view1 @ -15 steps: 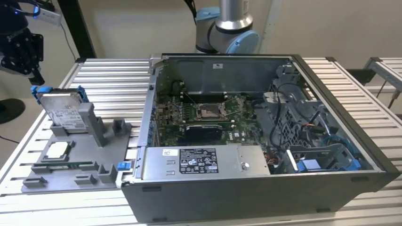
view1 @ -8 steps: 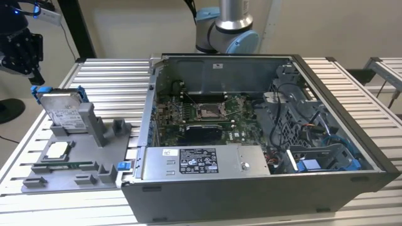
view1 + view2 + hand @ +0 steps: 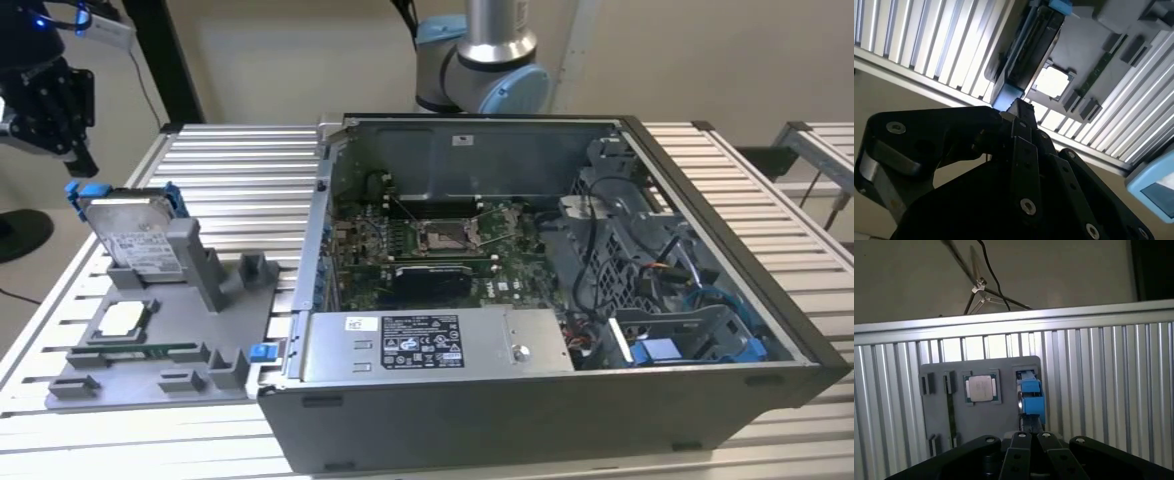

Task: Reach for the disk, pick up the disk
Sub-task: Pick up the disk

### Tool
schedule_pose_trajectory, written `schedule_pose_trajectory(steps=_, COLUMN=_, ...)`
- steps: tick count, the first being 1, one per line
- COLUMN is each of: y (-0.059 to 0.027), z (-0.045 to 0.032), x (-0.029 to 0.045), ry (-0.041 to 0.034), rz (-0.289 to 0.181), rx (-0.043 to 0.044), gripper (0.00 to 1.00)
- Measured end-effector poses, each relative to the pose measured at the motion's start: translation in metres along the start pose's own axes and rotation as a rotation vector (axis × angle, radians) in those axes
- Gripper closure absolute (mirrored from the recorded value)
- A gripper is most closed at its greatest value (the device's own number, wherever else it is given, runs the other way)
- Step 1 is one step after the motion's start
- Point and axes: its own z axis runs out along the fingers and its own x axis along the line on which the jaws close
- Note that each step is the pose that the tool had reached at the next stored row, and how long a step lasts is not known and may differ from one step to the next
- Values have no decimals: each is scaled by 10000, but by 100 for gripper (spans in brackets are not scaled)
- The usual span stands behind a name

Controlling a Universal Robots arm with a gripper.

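A slatted aluminium surface (image 3: 227, 160) carries an open computer case (image 3: 534, 420) and, at the exterior view's left, a grey tray (image 3: 147, 385). The disk (image 3: 134, 235) stands on edge in a slot of that tray, with its blue rails along the sides. The black claw (image 3: 78, 160) hangs close over the disk's top edge, pressed together and holding nothing. A square chip (image 3: 120, 320) lies flat on the tray near the disk.

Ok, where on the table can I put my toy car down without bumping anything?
Bare slats lie between the disk and the computer case, and beside the case on the exterior view's right. The grey tray is crowded.
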Motion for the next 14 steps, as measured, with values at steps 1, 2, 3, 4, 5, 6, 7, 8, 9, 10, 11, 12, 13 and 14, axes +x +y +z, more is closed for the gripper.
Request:
schedule_pose_trajectory(steps=1, y=1, z=0, x=-7, ry=0, rz=-24, rx=-1, gripper=100)
schedule_pose_trajectory(steps=2, y=1, z=0, x=-8, ry=1, rz=-46, rx=0, gripper=100)
schedule_pose_trajectory(steps=3, y=1, z=0, x=-8, ry=1, rz=-54, rx=0, gripper=100)
schedule_pose_trajectory(steps=4, y=1, z=0, x=-8, ry=1, rz=-57, rx=0, gripper=100)
schedule_pose_trajectory(steps=5, y=1, z=0, x=-8, ry=1, rz=-71, rx=0, gripper=100)
schedule_pose_trajectory(steps=6, y=1, z=0, x=-8, ry=2, rz=-84, rx=-1, gripper=100)
schedule_pose_trajectory(steps=7, y=1, z=0, x=-8, ry=2, rz=-86, rx=0, gripper=100)
schedule_pose_trajectory(steps=8, y=1, z=0, x=-8, ry=2, rz=-89, rx=-1, gripper=100)
schedule_pose_trajectory(steps=9, y=1, z=0, x=-8, ry=2, rz=-91, rx=0, gripper=100)
schedule_pose_trajectory(steps=10, y=1, z=0, x=-8, ry=2, rz=-93, rx=0, gripper=100)
schedule_pose_trajectory(steps=11, y=1, z=0, x=-8, ry=2, rz=-96, rx=0, gripper=100)
schedule_pose_trajectory(steps=12, y=1, z=0, x=-8, ry=2, rz=-98, rx=-1, gripper=100)
schedule_pose_trajectory(steps=13, y=1, z=0, x=-8, ry=2, rz=-101, rx=0, gripper=100)
schedule_pose_trajectory(steps=14, y=1, z=0, x=-8, ry=2, rz=-103, rx=-1, gripper=100)
